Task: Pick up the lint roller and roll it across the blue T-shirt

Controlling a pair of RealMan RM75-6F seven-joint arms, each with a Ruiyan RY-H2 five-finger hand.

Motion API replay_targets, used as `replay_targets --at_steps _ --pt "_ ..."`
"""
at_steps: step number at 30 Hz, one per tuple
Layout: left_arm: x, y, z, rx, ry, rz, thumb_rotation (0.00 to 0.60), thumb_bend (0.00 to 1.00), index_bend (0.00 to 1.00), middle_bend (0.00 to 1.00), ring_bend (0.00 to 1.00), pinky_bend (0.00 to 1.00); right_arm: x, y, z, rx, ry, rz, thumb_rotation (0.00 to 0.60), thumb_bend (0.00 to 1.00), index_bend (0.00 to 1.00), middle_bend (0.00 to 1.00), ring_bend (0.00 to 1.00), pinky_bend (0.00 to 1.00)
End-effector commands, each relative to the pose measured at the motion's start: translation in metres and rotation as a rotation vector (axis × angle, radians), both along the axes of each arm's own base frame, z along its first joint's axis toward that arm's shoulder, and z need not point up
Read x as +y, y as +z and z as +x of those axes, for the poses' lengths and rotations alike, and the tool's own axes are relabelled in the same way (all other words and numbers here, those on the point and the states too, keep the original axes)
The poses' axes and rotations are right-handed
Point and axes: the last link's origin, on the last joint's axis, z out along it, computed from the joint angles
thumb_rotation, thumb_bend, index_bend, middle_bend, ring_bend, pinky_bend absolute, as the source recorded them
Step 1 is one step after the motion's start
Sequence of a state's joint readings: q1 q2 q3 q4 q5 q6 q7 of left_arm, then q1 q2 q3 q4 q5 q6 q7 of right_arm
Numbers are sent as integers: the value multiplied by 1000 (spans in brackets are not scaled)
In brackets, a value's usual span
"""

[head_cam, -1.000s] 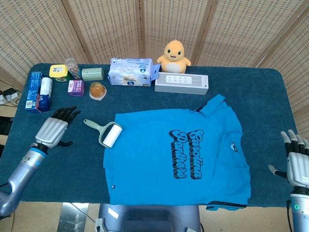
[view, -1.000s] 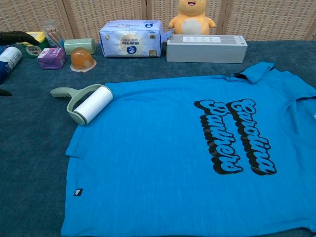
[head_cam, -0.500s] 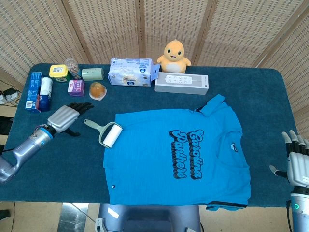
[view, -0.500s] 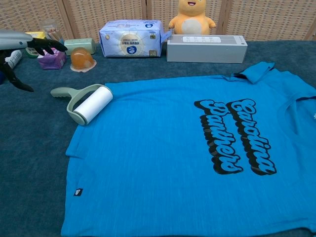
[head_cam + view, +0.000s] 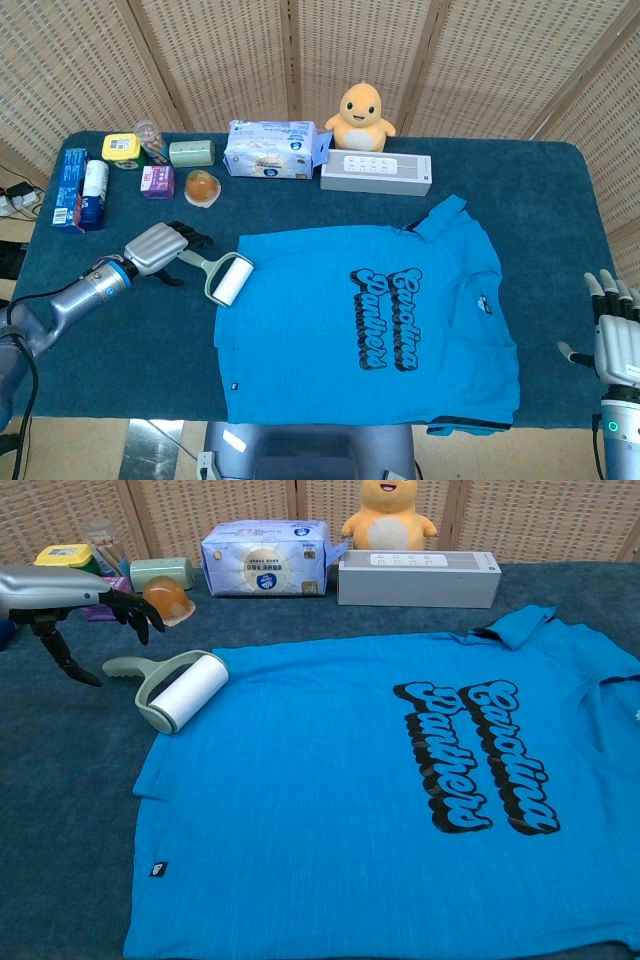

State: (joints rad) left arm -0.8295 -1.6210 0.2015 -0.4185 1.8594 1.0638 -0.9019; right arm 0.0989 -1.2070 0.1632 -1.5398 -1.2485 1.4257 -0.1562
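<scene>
Left hand (image 5: 158,247) just above handle end of lint roller (image 5: 220,274), fingers spread, holding nothing. Roller flat on table, drum touching blue T-shirt (image 5: 370,320) hem corner. Right hand (image 5: 615,332) far right, fingers apart, empty.

Head view looks steeply down; chest view sits lower, closer, sharing the T-shirt (image 5: 365,320).

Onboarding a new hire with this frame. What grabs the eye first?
The blue T-shirt with black lettering, spread flat over the middle of the dark table. Next, the left hand, open just above the handle of the lint roller, whose white roll lies on the shirt's hem corner. At the back sits a yellow plush behind a grey box.
</scene>
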Motion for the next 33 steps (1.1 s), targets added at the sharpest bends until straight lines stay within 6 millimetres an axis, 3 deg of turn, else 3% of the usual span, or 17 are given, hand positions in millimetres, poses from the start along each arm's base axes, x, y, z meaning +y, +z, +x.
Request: replay_targets --at_steps 1,25,33 --pt "0 -6 -4 10 20 -7 600 28 207 318 242 228 0 0 0 -1 2 -1 600 29 42 0 0 0" --pt "0 -36 -1 37 27 -42 600 33 207 318 245 268 2 2 2 -7 5 -5 600 29 42 0 0 0" --pt "-3 -35 -2 18 32 -52 600 36 208 318 245 268 2 3 1 -9 2 -6 600 29 42 0 0 0"
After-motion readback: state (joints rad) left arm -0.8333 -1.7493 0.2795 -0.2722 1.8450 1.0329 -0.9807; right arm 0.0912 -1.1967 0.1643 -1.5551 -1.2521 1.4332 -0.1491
